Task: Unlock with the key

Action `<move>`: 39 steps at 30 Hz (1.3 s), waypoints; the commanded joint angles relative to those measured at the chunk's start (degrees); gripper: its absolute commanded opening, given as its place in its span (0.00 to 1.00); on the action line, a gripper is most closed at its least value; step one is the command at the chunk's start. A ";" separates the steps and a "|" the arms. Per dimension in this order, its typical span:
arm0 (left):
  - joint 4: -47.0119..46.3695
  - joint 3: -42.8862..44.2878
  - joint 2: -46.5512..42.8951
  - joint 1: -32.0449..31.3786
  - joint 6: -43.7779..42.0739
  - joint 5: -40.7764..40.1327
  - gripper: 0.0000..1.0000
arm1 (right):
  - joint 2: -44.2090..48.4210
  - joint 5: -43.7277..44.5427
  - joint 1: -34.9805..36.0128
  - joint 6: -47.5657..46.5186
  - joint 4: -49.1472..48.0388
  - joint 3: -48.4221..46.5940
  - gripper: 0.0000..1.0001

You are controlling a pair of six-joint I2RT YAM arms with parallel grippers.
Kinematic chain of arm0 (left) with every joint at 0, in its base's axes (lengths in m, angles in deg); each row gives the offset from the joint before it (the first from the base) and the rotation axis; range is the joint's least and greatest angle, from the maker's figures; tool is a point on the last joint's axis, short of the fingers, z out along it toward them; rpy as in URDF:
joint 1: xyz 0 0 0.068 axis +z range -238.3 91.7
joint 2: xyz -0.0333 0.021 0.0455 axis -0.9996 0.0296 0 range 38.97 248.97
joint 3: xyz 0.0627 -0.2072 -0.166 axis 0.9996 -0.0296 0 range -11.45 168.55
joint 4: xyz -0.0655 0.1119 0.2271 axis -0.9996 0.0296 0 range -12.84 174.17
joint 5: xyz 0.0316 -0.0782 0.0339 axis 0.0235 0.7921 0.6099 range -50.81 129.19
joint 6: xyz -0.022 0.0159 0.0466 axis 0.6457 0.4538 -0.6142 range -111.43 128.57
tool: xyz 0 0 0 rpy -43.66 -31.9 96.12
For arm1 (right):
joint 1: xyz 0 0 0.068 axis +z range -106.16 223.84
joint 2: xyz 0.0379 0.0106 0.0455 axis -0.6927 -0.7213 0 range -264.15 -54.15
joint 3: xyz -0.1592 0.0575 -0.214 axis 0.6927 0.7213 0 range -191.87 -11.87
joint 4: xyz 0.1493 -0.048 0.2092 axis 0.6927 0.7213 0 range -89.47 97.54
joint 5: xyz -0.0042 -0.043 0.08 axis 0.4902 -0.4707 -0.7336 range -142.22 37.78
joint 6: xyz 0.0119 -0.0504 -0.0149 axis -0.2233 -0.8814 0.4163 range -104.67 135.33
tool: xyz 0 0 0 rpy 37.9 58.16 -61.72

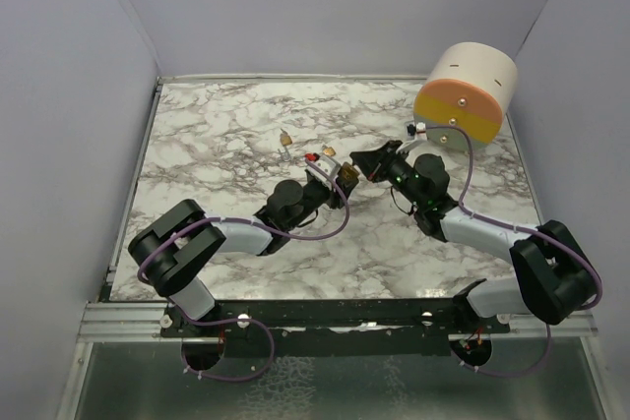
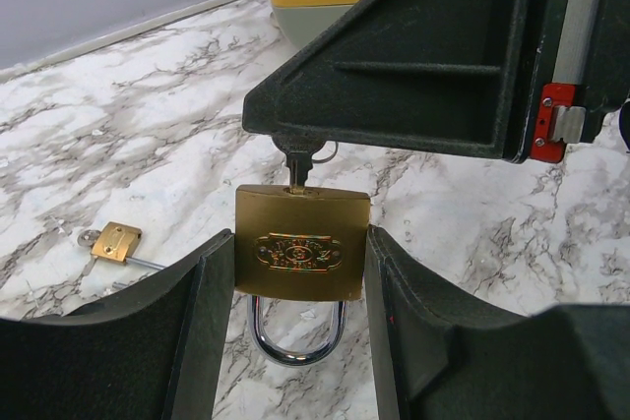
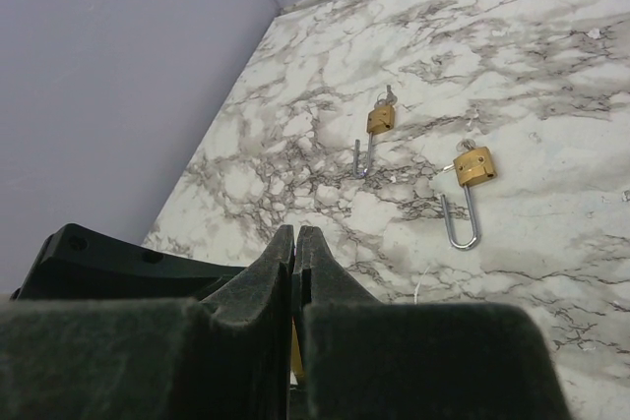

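My left gripper (image 2: 300, 277) is shut on a brass padlock (image 2: 301, 243) and holds it by its sides, with the keyhole end away from the camera. Its steel shackle (image 2: 295, 341) hangs toward the camera with both legs in the body. My right gripper (image 2: 295, 140) is shut on a key (image 2: 298, 166), whose blade enters the padlock's keyhole end. In the top view the two grippers meet at mid-table, left (image 1: 342, 177) and right (image 1: 360, 160). In the right wrist view the fingers (image 3: 281, 253) are pressed together and hide the key.
Two more small brass padlocks with open shackles lie on the marble table, one (image 3: 380, 121) farther off and one (image 3: 473, 166) nearer; they also show in the top view (image 1: 285, 141) (image 1: 326, 153). A cream and orange cylinder (image 1: 466, 92) stands at the back right.
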 commanded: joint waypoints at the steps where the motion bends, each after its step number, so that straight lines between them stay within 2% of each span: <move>1: -10.24 3.60 -4.21 -0.20 -0.95 0.70 0.00 | 0.00 -5.25 0.83 -0.16 4.48 -0.59 0.01; 9: -6.97 5.46 -5.13 -0.14 -1.43 -2.06 0.00 | -0.02 -6.09 0.84 0.86 10.78 -3.64 0.01; 15: -6.84 6.57 -4.76 0.93 1.52 5.91 0.00 | 1.03 -7.58 0.81 -0.30 3.70 -0.01 0.01; 22: -8.01 6.75 -4.90 1.50 2.37 12.61 0.00 | 1.67 -8.85 0.83 -0.98 2.55 1.46 0.01; 39: -0.52 8.90 -6.17 1.51 0.52 1.99 0.00 | -1.87 -10.55 0.86 -0.19 8.92 -2.19 0.01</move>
